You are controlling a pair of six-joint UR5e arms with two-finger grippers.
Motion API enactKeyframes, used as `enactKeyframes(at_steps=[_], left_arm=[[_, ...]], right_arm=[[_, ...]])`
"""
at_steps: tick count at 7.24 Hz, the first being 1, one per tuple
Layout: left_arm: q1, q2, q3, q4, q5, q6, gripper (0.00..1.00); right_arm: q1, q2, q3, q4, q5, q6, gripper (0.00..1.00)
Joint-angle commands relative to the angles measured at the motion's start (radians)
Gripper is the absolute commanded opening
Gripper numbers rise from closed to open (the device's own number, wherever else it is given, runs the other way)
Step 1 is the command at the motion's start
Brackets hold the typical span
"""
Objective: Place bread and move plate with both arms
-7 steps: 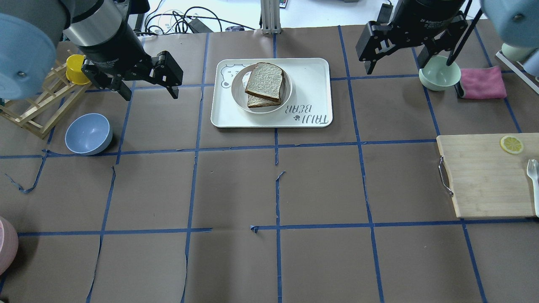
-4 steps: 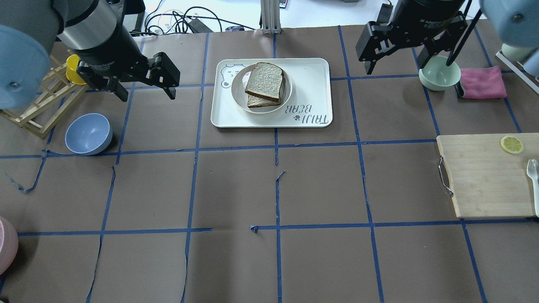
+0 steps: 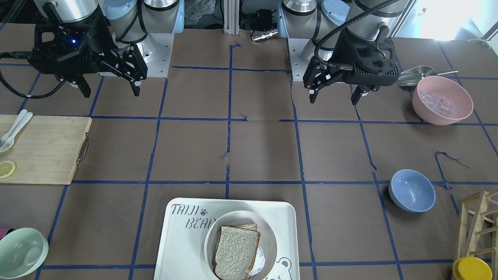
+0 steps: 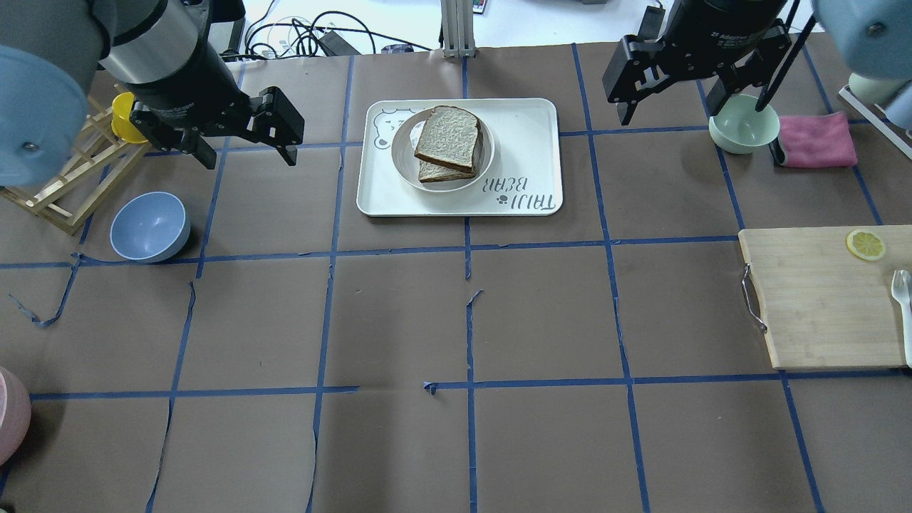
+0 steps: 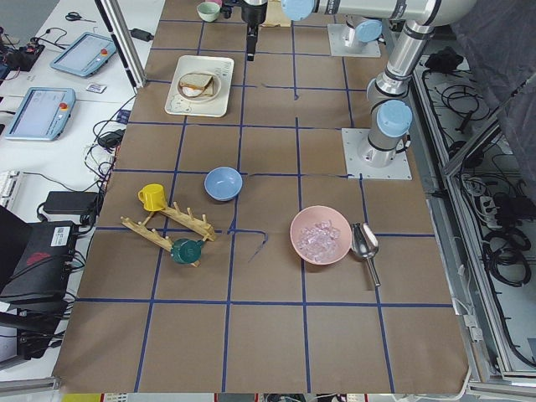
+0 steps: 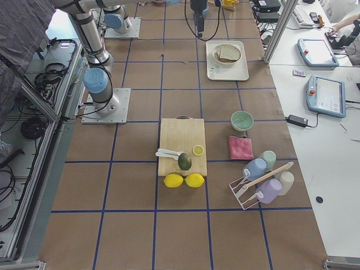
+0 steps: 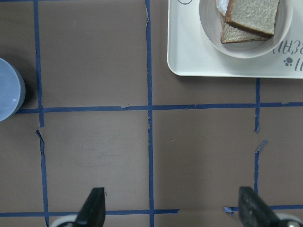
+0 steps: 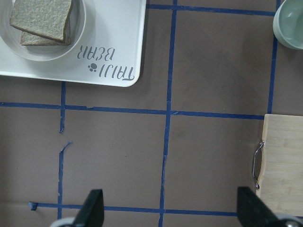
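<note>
the bread (image 4: 447, 135) is lying in the plate (image 4: 401, 165) on the far tray (image 4: 531, 135). the left tool (image 4: 249, 159) and right tool (image 4: 673, 108) are hovering wide open, empty; plate-moving is seemingly pending, calling for both reaching its rim.

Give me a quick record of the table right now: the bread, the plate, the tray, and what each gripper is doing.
bread: lying on top of a second slice, in the plate
plate: sitting on the tray
tray: flat on the table
left gripper: open, empty, above the table, apart from the tray
right gripper: open, empty, above the table, apart from the tray
</note>
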Motion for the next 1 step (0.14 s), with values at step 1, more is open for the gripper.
enactKeyframes(at_steps=[1], left_arm=[[0.002,0.000,-0.001,0.001,0.000,0.003,1.00]], right_arm=[[0.000,0.001,0.001,0.003,0.000,0.003,1.00]])
